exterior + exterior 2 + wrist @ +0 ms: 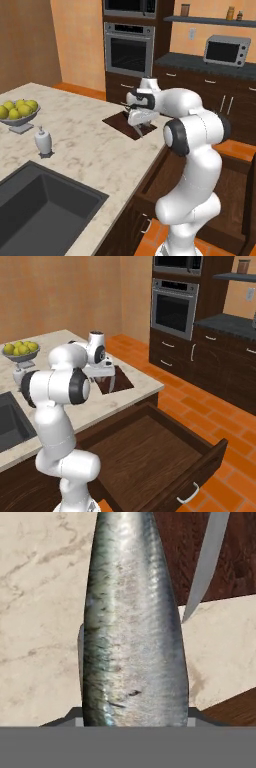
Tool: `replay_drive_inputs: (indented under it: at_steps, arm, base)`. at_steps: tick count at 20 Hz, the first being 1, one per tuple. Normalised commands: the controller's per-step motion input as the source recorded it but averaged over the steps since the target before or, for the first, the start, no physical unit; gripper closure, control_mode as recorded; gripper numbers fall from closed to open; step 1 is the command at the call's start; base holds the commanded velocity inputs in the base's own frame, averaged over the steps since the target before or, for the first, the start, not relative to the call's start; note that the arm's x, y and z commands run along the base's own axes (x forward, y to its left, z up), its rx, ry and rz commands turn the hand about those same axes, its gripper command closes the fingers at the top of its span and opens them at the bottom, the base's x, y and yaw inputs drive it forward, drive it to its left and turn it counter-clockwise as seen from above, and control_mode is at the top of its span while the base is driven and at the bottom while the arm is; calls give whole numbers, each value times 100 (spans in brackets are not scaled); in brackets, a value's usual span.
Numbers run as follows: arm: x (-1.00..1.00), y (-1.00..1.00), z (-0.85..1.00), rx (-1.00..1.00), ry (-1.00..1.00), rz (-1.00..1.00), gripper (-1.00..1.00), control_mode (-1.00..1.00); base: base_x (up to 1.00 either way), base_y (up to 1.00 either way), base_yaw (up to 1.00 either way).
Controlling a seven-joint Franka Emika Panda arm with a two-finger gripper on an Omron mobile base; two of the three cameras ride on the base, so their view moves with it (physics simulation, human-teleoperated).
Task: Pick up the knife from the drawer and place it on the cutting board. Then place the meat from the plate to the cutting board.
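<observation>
The tool [140, 121] hangs low over the cutting board [119, 121], clamped, I think, on the meat [134, 622], a long silvery lump pointing away from it. The knife [206, 562] lies alongside on the board.

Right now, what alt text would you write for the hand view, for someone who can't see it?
A long silvery-grey fish, the meat, fills the middle of the view, rising from between the gripper's fingers. Behind it lie a pale marble counter and the dark reddish cutting board, with the knife blade pointing down off the board's edge.
</observation>
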Motion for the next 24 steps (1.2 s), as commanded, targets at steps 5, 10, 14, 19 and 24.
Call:
replay_drive_inputs:
  at_steps: [5, 10, 14, 19, 24]
  arm:
    - [49, 31, -33, -6, -1, 0, 100, -100]
    - [56, 3, -35, -5, 0, 0, 100, -100]
    - [86, 0, -24, 0, 0, -6, 100, -100]
    - [81, 0, -52, -4, 0, -4, 100, -100]
    - [56, 0, -33, -1, -3, -1, -100, -100]
  base:
    - [0, 0, 0]
    - [0, 0, 0]
    - [0, 0, 0]
    - [0, 0, 0]
    - [0, 0, 0]
